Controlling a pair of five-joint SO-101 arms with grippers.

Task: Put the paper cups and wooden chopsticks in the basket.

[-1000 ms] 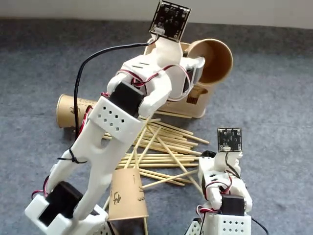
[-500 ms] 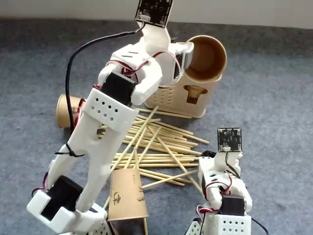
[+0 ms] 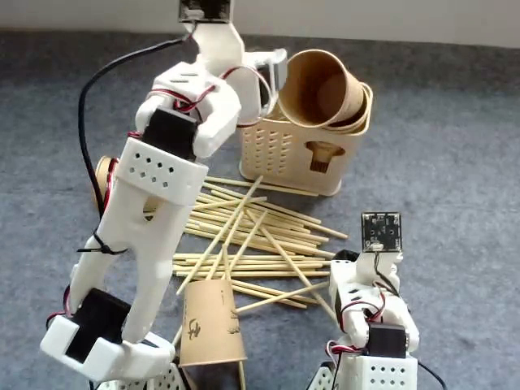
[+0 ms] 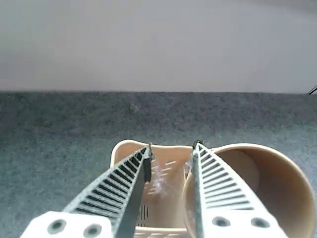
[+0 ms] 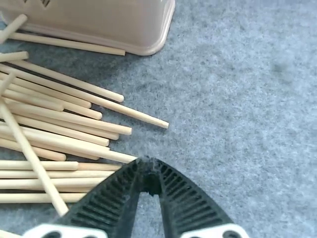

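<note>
Surface: grey carpet [image 3: 463,187] with a short fuzzy pile, spread across the work area in the high view.
Texture: in the right wrist view the fibres look matted and lightly mottled, with one small darker fleck.
Wall: a pale, plain wall [image 3: 390,16] runs along the far edge of the carpet.
Junction: in the left wrist view the carpet meets the wall in a straight line. The strip of carpet nearest the wall is darker.
Light: soft and even. Shadows on the carpet are faint, with blurred edges.

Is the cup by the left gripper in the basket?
In: the paper cup rests tilted in the basket, left gripper open beside it.
</note>
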